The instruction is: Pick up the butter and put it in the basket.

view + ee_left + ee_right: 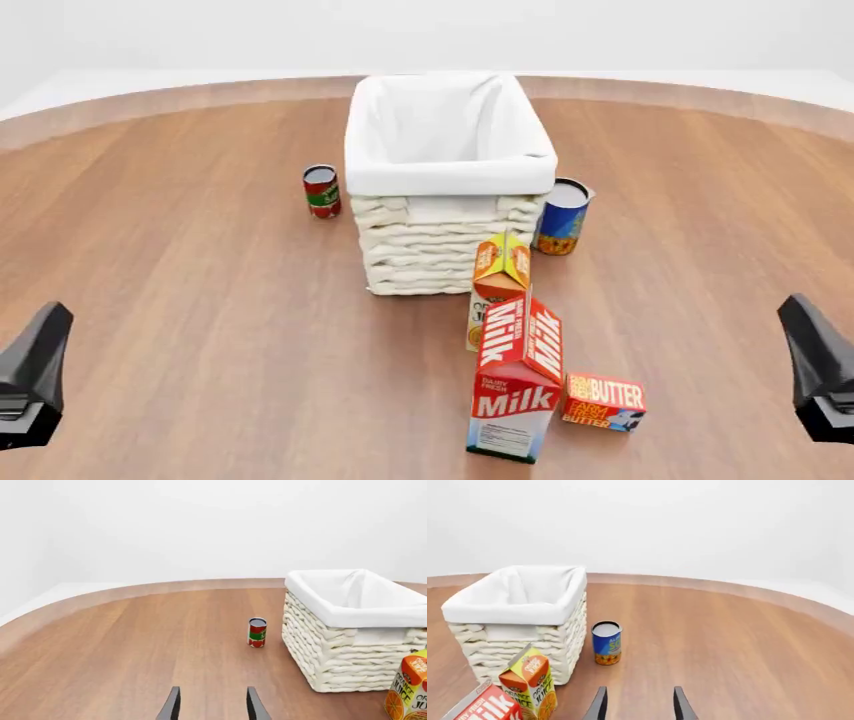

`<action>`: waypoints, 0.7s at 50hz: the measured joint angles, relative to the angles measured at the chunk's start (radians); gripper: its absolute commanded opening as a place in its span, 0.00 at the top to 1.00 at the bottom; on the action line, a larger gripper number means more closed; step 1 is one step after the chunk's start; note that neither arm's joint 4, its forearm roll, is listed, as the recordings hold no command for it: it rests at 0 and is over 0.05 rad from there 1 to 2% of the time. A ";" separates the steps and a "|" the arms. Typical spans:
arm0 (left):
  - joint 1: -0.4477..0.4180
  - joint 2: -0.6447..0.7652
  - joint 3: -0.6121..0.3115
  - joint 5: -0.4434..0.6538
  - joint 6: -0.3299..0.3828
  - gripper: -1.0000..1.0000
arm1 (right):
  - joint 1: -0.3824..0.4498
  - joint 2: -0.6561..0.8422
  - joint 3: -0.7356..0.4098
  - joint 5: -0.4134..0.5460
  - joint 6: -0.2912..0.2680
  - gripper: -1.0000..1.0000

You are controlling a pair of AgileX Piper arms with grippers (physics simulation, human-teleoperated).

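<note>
Red-orange butter [603,401] flat, long axis across table [174,270], beside milk carton [517,385]

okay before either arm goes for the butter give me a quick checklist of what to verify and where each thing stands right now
1. Butter located: ok. It lies on the table beside the milk carton, on the right arm's side.
2. Butter free to grasp: ok from the right; the milk carton stands close on its other side.
3. Right hand open and empty: ok, fingers apart with nothing between them.
4. Left hand open and empty: ok.
5. Basket ready to take it: ok, open top, no contents visible.
6. Path to the basket: not ok for a low carry; the orange juice carton and milk carton stand between.
</note>
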 measured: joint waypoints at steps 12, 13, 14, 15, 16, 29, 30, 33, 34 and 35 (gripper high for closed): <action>0.000 0.000 0.000 0.000 0.000 0.00 | 0.058 0.044 0.031 -0.061 -0.119 0.00; 0.000 0.000 0.000 0.000 0.000 0.00 | 0.063 0.050 0.031 -0.061 -0.131 0.00; 0.000 0.000 0.000 0.000 0.000 0.00 | 0.070 0.058 0.030 -0.062 -0.145 0.00; 0.000 0.000 0.000 0.000 0.000 0.00 | 0.075 0.065 0.030 -0.062 -0.158 0.00; 0.000 0.000 0.000 0.000 0.000 0.00 | 0.082 0.071 0.029 -0.059 -0.174 0.00; 0.000 0.000 0.000 0.000 0.000 0.00 | 0.126 0.114 -0.031 0.007 -0.336 0.00; 0.000 0.000 0.000 0.000 0.000 0.00 | 0.127 0.112 -0.035 0.013 -0.343 0.00; 0.000 0.000 0.000 0.000 0.000 0.00 | 0.132 0.104 -0.049 0.036 -0.362 0.00; 0.000 0.000 0.000 0.000 0.000 0.00 | 0.133 0.100 -0.054 0.043 -0.368 0.00; 0.000 0.000 0.000 0.000 0.000 0.00 | 0.134 0.097 -0.058 0.050 -0.373 0.00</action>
